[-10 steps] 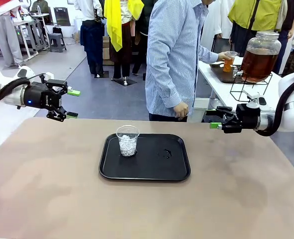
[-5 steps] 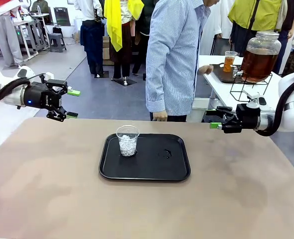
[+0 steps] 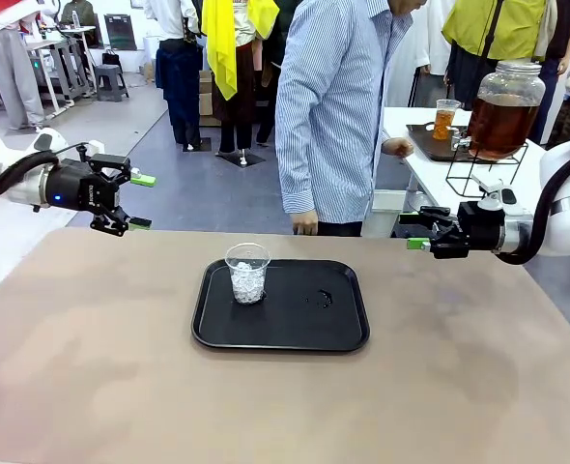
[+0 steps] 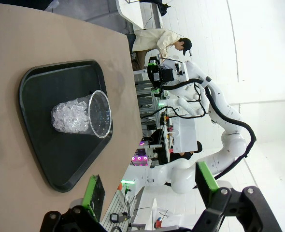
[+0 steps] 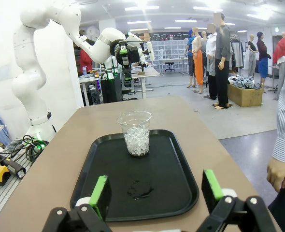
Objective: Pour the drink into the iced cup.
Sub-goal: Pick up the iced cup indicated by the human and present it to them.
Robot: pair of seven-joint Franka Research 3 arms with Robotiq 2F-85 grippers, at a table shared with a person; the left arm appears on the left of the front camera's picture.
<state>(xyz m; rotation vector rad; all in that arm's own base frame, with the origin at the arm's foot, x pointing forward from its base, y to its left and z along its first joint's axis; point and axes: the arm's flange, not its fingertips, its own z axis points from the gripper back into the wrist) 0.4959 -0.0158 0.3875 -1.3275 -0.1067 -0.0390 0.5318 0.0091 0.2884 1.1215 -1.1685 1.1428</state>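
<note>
The iced cup (image 3: 247, 273), clear plastic with white ice cubes, stands upright on the left part of a black tray (image 3: 295, 327) at the table's middle. The drink (image 3: 444, 120) is an amber liquid in a clear cup on a side table far right, behind the person. My left gripper (image 3: 140, 201) hangs open over the table's far left edge, well away from the cup. My right gripper (image 3: 413, 230) is open at the far right edge. The iced cup (image 4: 82, 117) and tray (image 4: 41, 87) lie ahead of the open left gripper (image 4: 149, 186). The right gripper (image 5: 154, 188) faces the iced cup (image 5: 135, 133).
A person in a striped shirt (image 3: 333, 106) stands at the far edge, one hand (image 3: 304, 223) low and the other hand (image 3: 397, 147) near the side table. A large glass dispenser (image 3: 502, 108) of amber liquid stands beside the drink. A wet patch (image 3: 324, 298) marks the tray.
The person has let go of the drink cup on the side table, drawn that hand back and shifted left. Neither arm has moved.
</note>
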